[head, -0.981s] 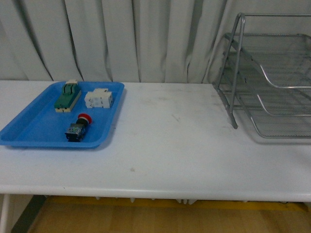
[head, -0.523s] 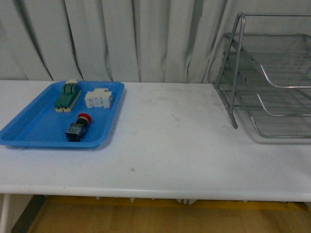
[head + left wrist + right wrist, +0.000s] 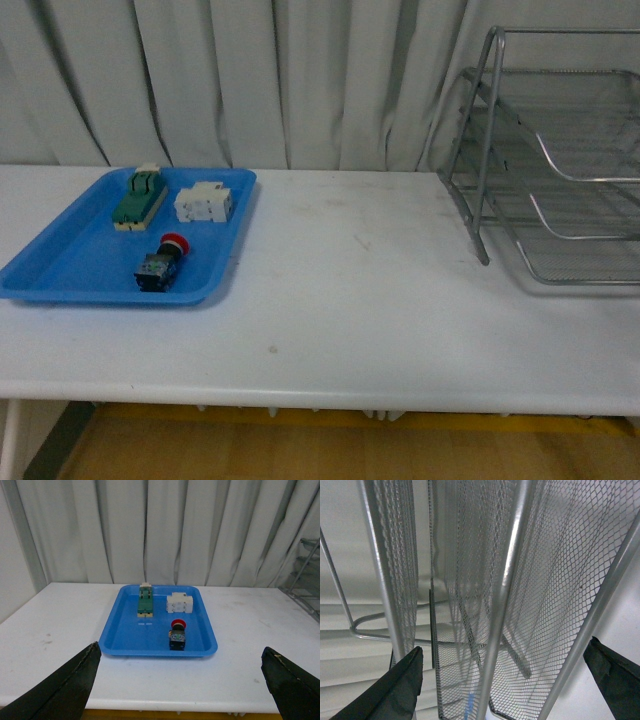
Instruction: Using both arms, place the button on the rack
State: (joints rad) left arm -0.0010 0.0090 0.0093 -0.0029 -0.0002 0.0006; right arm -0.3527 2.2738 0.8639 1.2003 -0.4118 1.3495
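Button (image 3: 165,262) in blue tray (image 3: 70,255), white block (image 3: 204,204) behind

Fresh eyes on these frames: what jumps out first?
The blue tray on the left of the table stands out, holding the red-capped button nearest the front edge, with a green-and-cream switch part and a white block behind it. At the right end stands the silver wire rack, whose mesh fills the right wrist view. The left gripper and right gripper are open and empty.
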